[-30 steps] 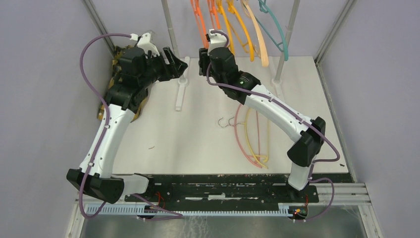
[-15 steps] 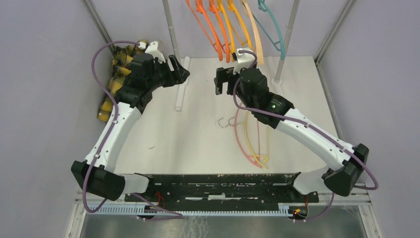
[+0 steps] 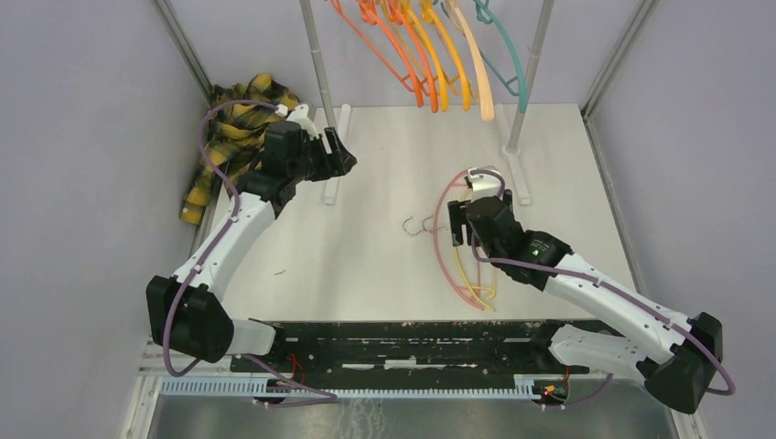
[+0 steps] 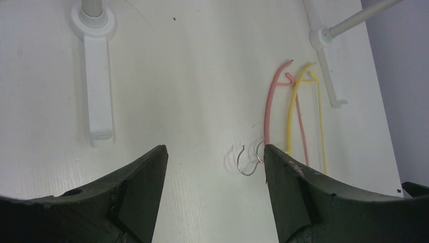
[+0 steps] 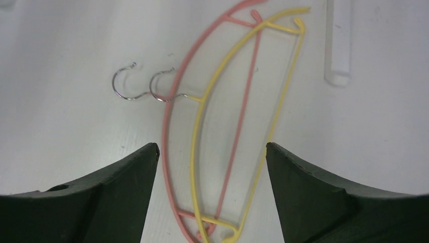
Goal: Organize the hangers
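A pink hanger (image 3: pixel 441 256) and a pale yellow hanger (image 3: pixel 477 274) lie overlapped on the white table, their wire hooks (image 3: pixel 419 225) pointing left. Both show in the right wrist view, pink (image 5: pixel 172 116) and yellow (image 5: pixel 286 96), and in the left wrist view (image 4: pixel 269 109). My right gripper (image 3: pixel 455 224) is open and empty, hovering above them. Several orange, pale and teal hangers (image 3: pixel 430 50) hang on the rail at the back. My left gripper (image 3: pixel 340 154) is open and empty near the left pole's base.
A yellow-and-black plaid shirt (image 3: pixel 229 128) lies at the table's back left edge. Two grey poles (image 3: pixel 316 55) (image 3: pixel 529 69) stand on white feet (image 3: pixel 335 165) (image 3: pixel 518 169). Grey walls close in both sides.
My right arm swung down and forward from the rail to above the two hangers on the table. My left arm shifted slightly, uncovering the plaid shirt. The hanging hangers swung.
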